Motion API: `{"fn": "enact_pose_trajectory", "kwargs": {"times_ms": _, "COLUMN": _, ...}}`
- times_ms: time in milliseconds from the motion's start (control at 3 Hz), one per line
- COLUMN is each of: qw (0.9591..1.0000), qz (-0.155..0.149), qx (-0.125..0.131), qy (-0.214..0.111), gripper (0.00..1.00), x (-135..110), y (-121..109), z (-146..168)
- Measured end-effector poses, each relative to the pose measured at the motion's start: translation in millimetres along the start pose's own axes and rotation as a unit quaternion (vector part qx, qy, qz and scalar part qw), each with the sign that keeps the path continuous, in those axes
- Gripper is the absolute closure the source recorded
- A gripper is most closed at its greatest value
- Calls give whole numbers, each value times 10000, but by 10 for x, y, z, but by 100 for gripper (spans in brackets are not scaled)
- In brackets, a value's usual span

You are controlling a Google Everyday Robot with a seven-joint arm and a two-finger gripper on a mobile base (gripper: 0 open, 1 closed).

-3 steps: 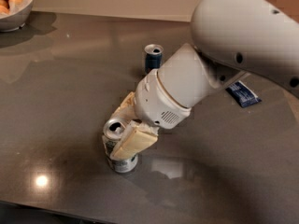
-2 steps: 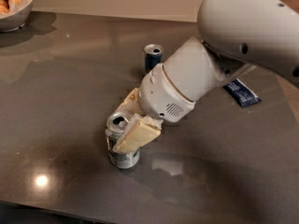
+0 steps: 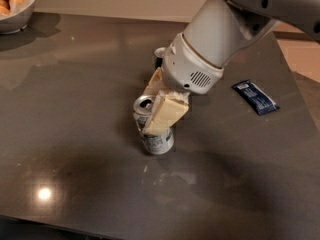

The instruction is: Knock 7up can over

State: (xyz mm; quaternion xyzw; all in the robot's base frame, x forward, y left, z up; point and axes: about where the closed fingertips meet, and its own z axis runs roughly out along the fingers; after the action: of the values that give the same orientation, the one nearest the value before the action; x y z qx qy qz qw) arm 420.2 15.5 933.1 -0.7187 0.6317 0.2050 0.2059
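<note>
The 7up can (image 3: 159, 140), silver-white with green print and a pull-tab top, is held just above the dark table (image 3: 75, 134) near the middle, leaning with its top to the left. My gripper (image 3: 148, 115) reaches down from the upper right. Its cream fingers (image 3: 165, 111) sit on either side of the can's upper half, one in front and one behind, closed against it. The front finger hides much of the can's side.
A blue-and-silver can (image 3: 159, 52) stands just behind my wrist, mostly hidden. A blue snack packet (image 3: 255, 98) lies to the right. A bowl of fruit (image 3: 12, 11) is at the far left corner. The table's front edge runs along the bottom.
The gripper has moved right and away from the front edge, and the 7up can has moved with it between the fingers. The can now leans more.
</note>
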Motion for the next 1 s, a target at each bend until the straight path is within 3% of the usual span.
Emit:
{"fn": "enact_pose_trajectory", "kwargs": {"times_ms": 333, "qw": 9961, "qz": -260, "qx": 161, "qy": 832, "gripper": 100, "x": 183, "y": -169, "z": -159}}
{"fn": "enact_pose_trajectory", "kwargs": {"times_ms": 667, "qw": 9854, "qz": -513, "qx": 331, "qy": 1588, "gripper": 100, "x": 311, "y": -239, "z": -209}}
{"fn": "enact_pose_trajectory", "kwargs": {"times_ms": 1000, "qw": 9716, "qz": -804, "qx": 315, "qy": 2202, "gripper": 100, "x": 424, "y": -244, "z": -183}}
